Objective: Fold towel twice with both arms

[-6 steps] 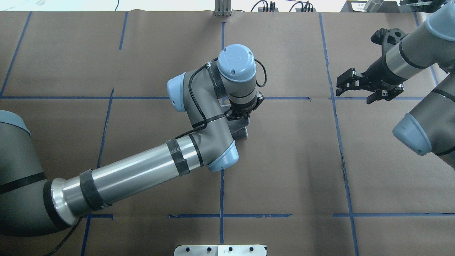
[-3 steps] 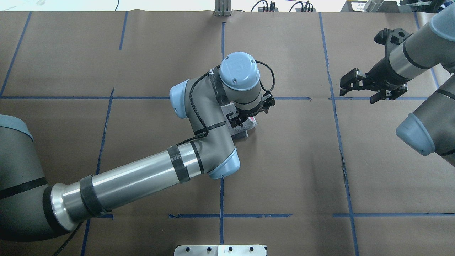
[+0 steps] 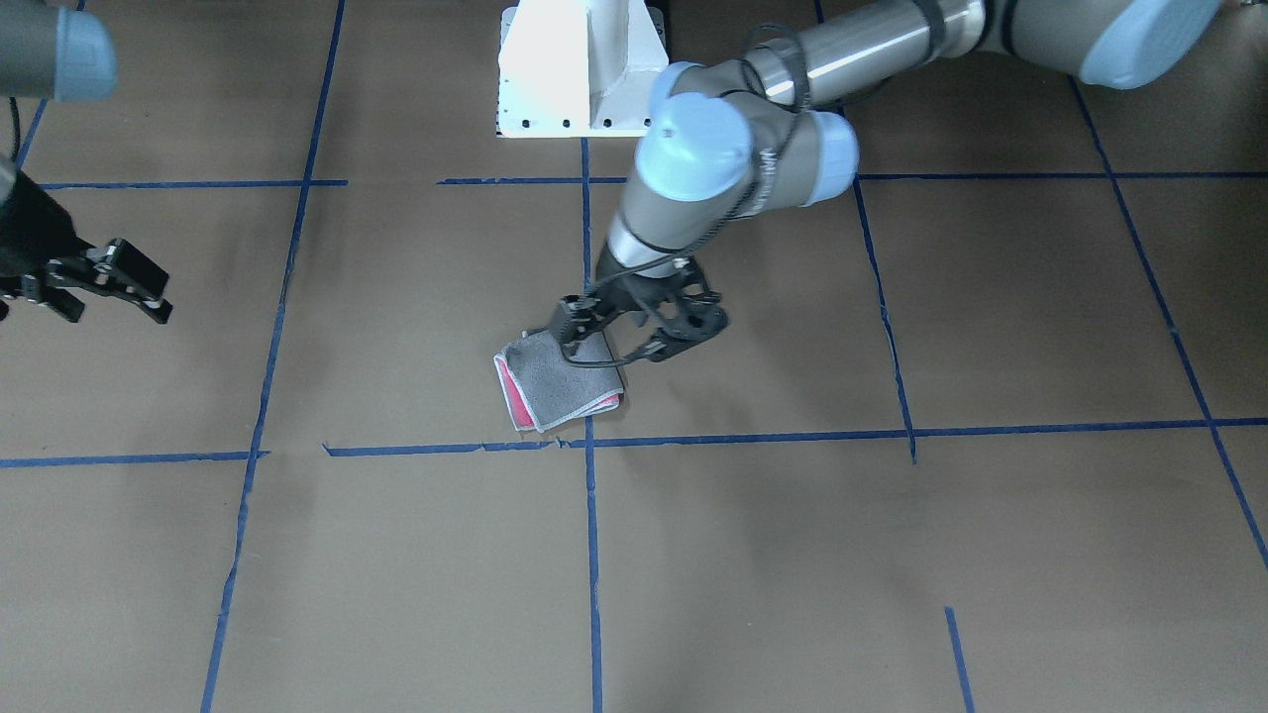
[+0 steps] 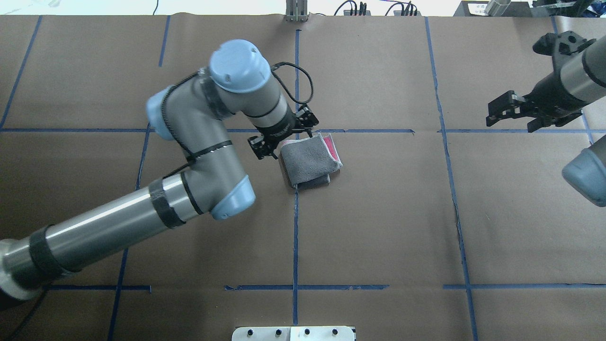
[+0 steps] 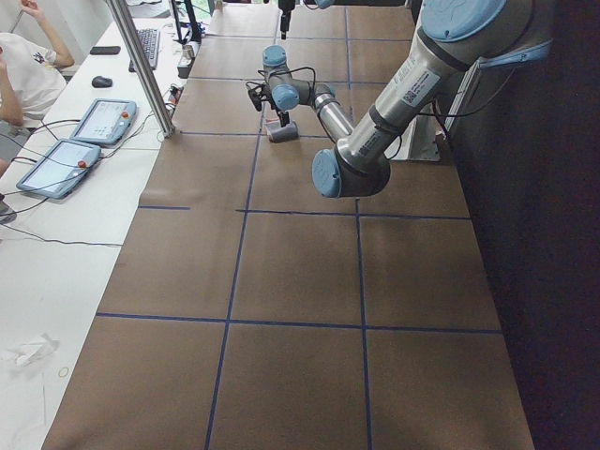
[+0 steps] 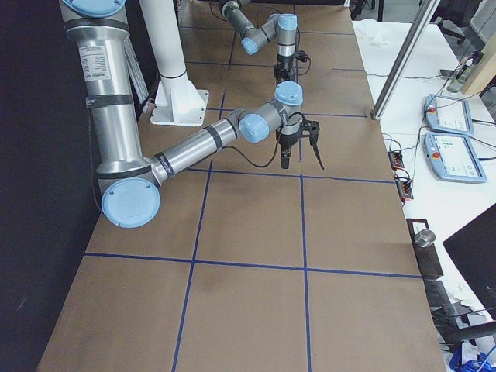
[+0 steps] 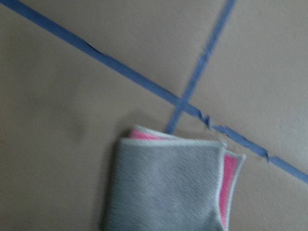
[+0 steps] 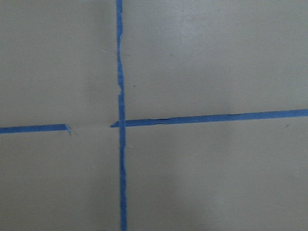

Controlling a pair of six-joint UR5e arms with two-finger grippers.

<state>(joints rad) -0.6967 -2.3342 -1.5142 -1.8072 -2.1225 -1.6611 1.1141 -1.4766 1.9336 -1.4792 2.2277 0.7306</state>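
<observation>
The towel [image 4: 307, 160] lies folded into a small square on the brown table, grey face up, with pink showing along its right edge. It also shows in the front view [image 3: 560, 381] and the left wrist view [image 7: 168, 190]. My left gripper [image 4: 283, 137] is open and empty, just off the towel's left edge; in the front view [image 3: 629, 342] its fingers stand spread at the towel's near-robot corner. My right gripper [image 4: 516, 116] is open and empty, far to the right over bare table; it also shows in the front view [image 3: 104, 287].
Blue tape lines [image 4: 296, 227] mark a grid on the brown paper. The white pedestal base [image 3: 580, 69] stands at the robot's edge. A metal post [image 4: 297, 12] and cables sit at the far edge. Operators' tablets [image 5: 103, 122] lie on a side desk.
My left gripper has let go of the towel and swung left, uncovering the folded towel. My right gripper has drawn further right and slightly away.
</observation>
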